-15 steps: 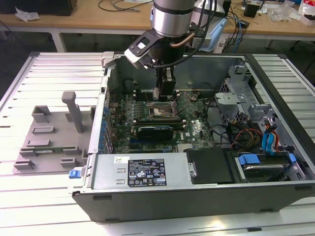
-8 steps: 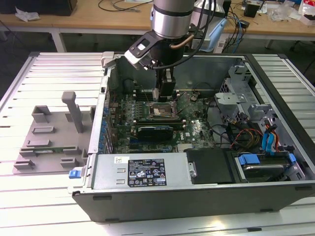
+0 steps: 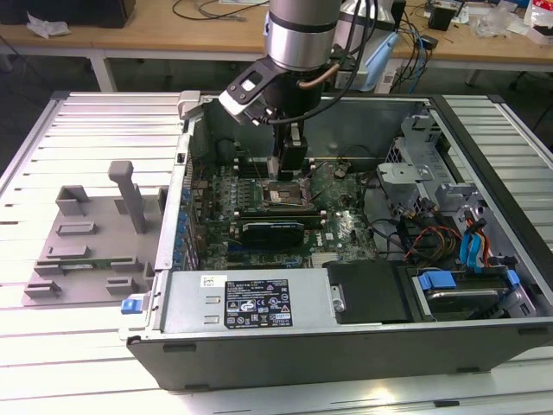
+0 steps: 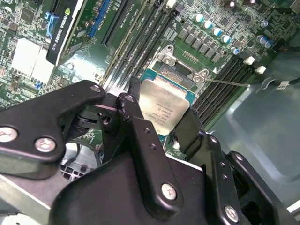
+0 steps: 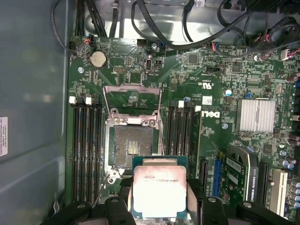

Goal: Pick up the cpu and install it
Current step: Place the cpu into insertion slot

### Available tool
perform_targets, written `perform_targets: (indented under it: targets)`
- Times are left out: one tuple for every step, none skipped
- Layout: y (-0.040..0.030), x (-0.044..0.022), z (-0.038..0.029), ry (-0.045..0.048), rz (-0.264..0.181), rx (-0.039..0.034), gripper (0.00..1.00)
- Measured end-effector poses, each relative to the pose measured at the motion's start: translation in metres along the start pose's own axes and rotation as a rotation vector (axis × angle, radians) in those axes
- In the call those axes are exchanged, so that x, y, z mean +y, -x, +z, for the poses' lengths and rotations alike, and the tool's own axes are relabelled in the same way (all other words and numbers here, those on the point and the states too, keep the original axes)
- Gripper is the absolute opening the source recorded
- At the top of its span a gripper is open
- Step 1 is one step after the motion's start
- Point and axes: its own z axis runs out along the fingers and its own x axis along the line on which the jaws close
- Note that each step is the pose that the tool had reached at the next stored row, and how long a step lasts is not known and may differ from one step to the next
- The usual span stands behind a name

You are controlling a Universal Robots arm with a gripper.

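While the arm reaches down into the open computer case (image 3: 216,341), the gripper (image 3: 289,164) hangs in the upper middle of the exterior view, just over the socket (image 3: 285,197) on the motherboard (image 3: 346,229). In both wrist views its two black fingers (image 5: 192,201) pinch the cpu (image 5: 159,192) by two opposite edges, with the silvery plate facing the cameras. The cpu is close beside the socket and is not seated in it. The dark field of contacts lies bare, and the metal frame (image 5: 132,101) is swung open. A black expansion card (image 3: 272,232) lies near the socket, a little lower in the exterior view.
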Motion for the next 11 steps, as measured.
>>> perform_targets:
  targets:
    - [-0.0002, 0.0, 0.0008, 0.0, 0.0, 0.0, 0.55]
    - [-0.0003, 0.0, 0.0012, 0.0, 0.0, 0.0, 0.55]
    - [-0.0004, 0.0001, 0.0016, 0.0, 0.0, 0.0, 0.55]
    - [-0.0006, 0.0001, 0.0023, 0.0001, 0.0, 0.0001, 0.55]
    - [-0.0007, 0.0001, 0.0027, 0.0, 0.0, 0.0, 0.55]
    - [-0.0009, 0.0001, 0.0034, 0.0, 0.0, 0.0, 0.55]
    - [-0.0012, 0.0002, 0.0041, 0.0, 0.0, 0.0, 0.55]
    - [-0.0014, 0.0002, 0.0047, 0.0, 0.0, 0.0, 0.55]
    - [-0.0018, 0.0002, 0.0056, 0.0, 0.0, 0.0001, 0.55]
    - [-0.002, 0.0003, 0.0065, 0.0, 0.0, 0.0001, 0.55]
    - [-0.0022, 0.0003, 0.007, 0.0001, 0.0, 0.0001, 0.55]
